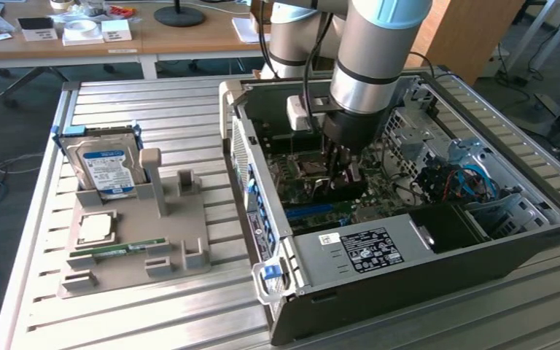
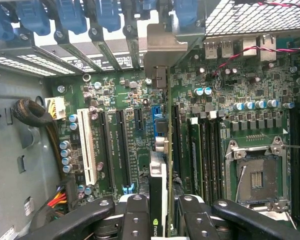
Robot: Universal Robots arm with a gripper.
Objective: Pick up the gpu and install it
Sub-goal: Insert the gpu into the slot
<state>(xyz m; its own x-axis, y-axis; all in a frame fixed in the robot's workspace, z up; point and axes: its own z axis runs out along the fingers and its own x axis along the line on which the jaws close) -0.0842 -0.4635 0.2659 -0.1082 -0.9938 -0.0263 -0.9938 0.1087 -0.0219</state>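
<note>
Inside the open computer case my gripper reaches straight down, shut on the gpu, a dark card held on edge above the motherboard. In the wrist view the gpu appears edge-on between my two black fingers, and the gripper clamps it from both sides. Its metal bracket sits at the case's rear slot openings. The card lines up with the blue expansion slot. I cannot tell whether its edge is in the slot.
On the exterior view's left, a grey fixture tray holds a hard drive, a processor chip and a green memory stick. Around the card are a white slot, the open processor socket, a cable bundle and blue slot latches.
</note>
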